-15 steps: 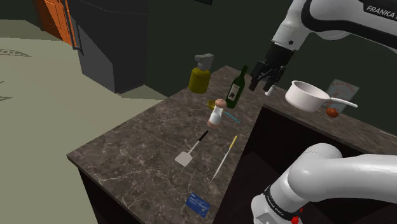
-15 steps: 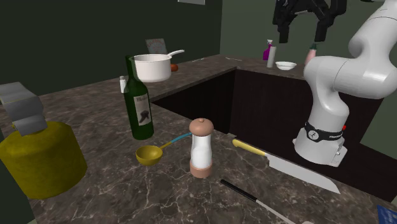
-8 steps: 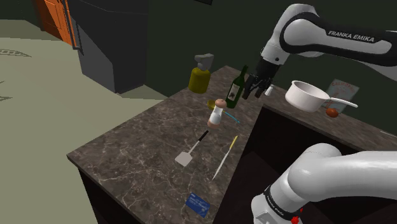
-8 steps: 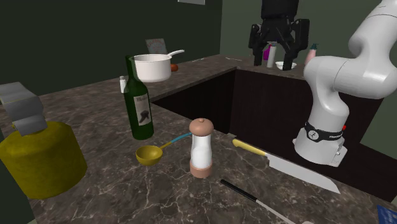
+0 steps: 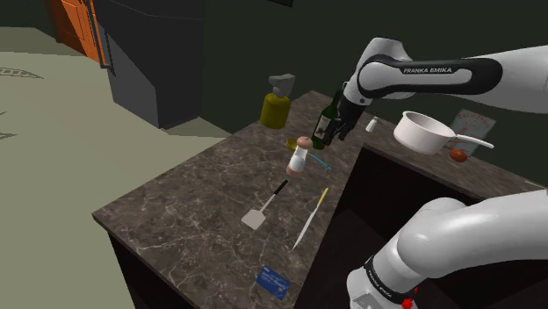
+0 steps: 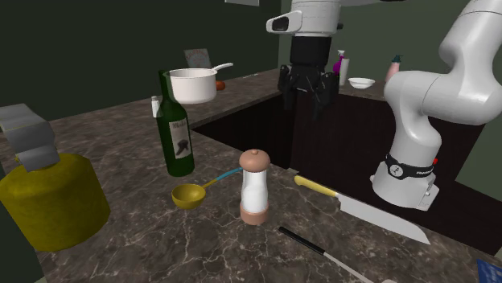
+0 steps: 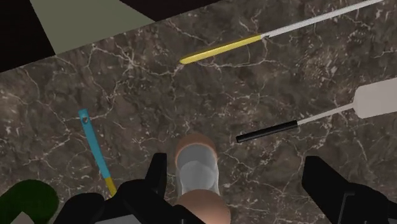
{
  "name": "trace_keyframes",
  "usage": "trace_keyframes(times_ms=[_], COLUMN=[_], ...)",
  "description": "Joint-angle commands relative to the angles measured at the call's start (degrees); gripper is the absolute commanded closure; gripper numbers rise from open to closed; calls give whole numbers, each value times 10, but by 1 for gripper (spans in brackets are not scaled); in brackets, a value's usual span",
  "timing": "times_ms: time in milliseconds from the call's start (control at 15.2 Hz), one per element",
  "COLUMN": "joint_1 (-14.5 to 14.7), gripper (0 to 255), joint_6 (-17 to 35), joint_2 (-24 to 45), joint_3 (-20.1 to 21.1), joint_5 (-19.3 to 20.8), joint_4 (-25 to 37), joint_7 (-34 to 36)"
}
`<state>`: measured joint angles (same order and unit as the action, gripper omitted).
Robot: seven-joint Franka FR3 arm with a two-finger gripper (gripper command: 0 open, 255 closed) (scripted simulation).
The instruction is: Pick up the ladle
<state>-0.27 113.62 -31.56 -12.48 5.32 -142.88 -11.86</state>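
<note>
Wrist view shows the end effector (image 7: 238, 173) released, ladle (image 7: 95, 148) handle beside it.

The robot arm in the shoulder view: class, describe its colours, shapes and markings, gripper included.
The arm has rounded glossy white links with dark joints; one dark band carries white FRANKA EMIKA lettering. The gripper is all black, with two blocky fingers.
</note>
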Motion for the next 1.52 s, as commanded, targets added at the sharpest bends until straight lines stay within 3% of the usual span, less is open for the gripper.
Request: trace_keyframes(times_ms=[0,594,1122,1452], joint_1=[-1,8,4,-22], gripper=[0,0,0,0], joint_6=[42,212,324,364], joint_2=[34,221,407,514], joint_3=[-15,-68,-85,-66], joint_5=[11,13,-51,-92], joint_4=[0,42,138,218], joint_7=[-26,-138,-260,-327])
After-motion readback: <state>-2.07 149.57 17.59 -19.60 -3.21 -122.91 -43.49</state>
